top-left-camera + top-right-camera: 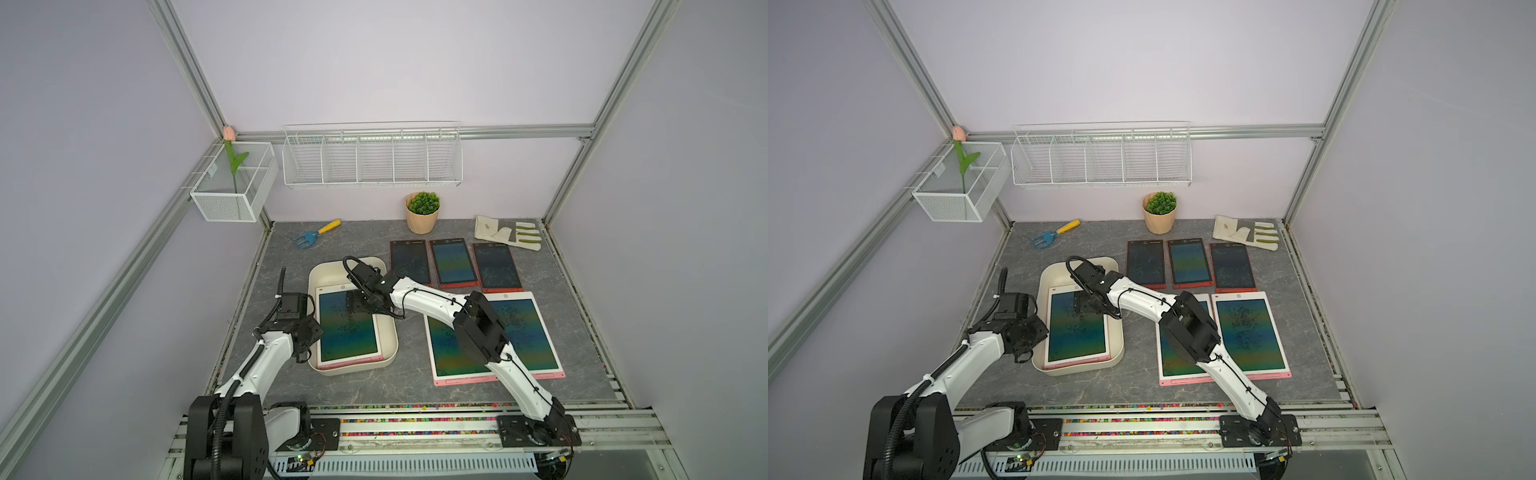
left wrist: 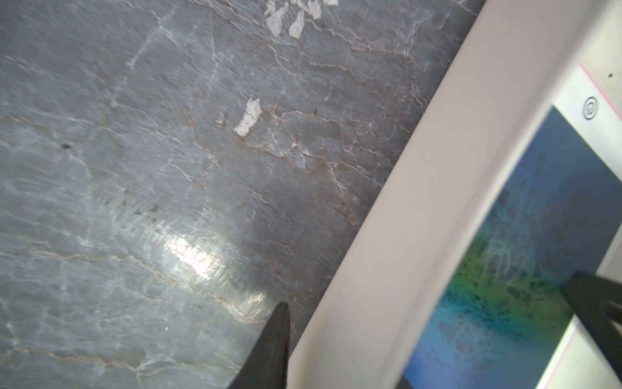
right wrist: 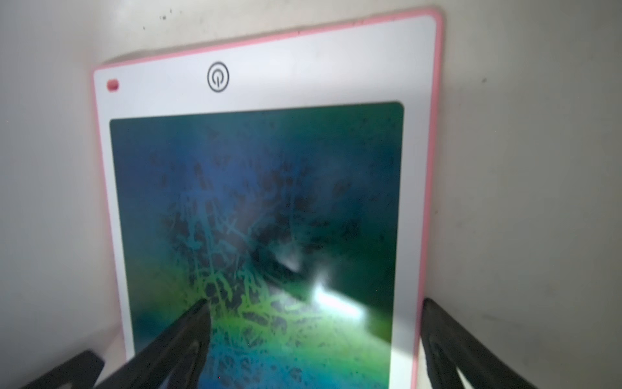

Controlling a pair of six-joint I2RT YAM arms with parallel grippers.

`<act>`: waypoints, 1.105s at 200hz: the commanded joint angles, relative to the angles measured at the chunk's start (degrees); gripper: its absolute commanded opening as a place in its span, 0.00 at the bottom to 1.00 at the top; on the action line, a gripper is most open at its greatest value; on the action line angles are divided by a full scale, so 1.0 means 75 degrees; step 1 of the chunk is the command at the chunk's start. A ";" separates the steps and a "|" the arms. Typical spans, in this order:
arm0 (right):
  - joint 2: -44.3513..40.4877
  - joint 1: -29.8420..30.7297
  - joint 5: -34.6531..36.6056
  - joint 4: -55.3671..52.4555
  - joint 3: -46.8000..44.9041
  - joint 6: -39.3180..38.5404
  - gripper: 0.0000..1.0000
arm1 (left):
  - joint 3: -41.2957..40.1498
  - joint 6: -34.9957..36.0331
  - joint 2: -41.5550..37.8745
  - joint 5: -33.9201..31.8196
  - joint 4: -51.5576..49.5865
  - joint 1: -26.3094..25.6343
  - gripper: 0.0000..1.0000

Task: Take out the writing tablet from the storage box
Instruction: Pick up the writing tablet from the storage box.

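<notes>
The cream-white storage box (image 1: 332, 268) (image 1: 1118, 332) lies left of the table's middle. In it lies a writing tablet (image 1: 349, 332) (image 1: 1077, 332) with a white frame, a pink edge and a blue-green screen. My right gripper (image 1: 361, 305) (image 3: 314, 303) is open low over the tablet (image 3: 255, 188). One finger is over the screen, the other past its pink side edge, above the box floor (image 3: 521, 168). My left gripper (image 1: 311, 332) (image 2: 425, 298) is partly open astride the box's left wall (image 2: 420, 202), with one finger outside over the table and one just inside the wall.
Two more large pink tablets (image 1: 528, 332) lie right of the box, partly under my right arm. Three small red tablets (image 1: 453, 262) lie behind them. A potted plant (image 1: 422, 212), a glove (image 1: 507, 232) and a blue rake (image 1: 316, 235) are at the back. A wire rack (image 1: 372, 158) and a mesh basket (image 1: 235, 183) hang on the walls.
</notes>
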 commanded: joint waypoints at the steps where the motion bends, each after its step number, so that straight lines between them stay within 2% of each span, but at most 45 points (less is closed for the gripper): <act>1: -0.0047 0.0003 -0.1609 0.0342 -0.0674 0.0310 0.96 | -0.0085 -0.0193 0.0365 0.0139 0.0026 0.0035 0.29; 67: -0.0147 -0.0153 -0.2768 0.2074 -0.1749 0.1075 1.00 | -0.0069 -0.0238 0.0279 0.0014 -0.0081 0.0038 0.26; 106: -0.0671 -0.0339 -0.3134 0.3319 -0.2672 0.1533 0.94 | -0.0036 -0.0187 0.0383 -0.0033 -0.0112 0.0045 0.26; 130: -0.0985 -0.0487 -0.3130 0.3358 -0.3004 0.1414 0.92 | -0.0052 -0.0184 0.0409 -0.0043 -0.0100 0.0045 0.25; 145: -0.1187 -0.0606 -0.3307 0.3791 -0.3397 0.1538 0.87 | -0.0045 -0.0181 0.0406 -0.0055 -0.0106 0.0044 0.25; 197: -0.1622 -0.0825 -0.3930 0.4315 -0.4035 0.1327 0.82 | -0.0062 -0.0187 0.0342 -0.0141 -0.0147 0.0041 0.25; 221: -0.1660 -0.0879 -0.4132 0.4517 -0.4199 0.1308 0.75 | -0.0087 -0.0199 0.0348 -0.0210 -0.0158 0.0044 0.24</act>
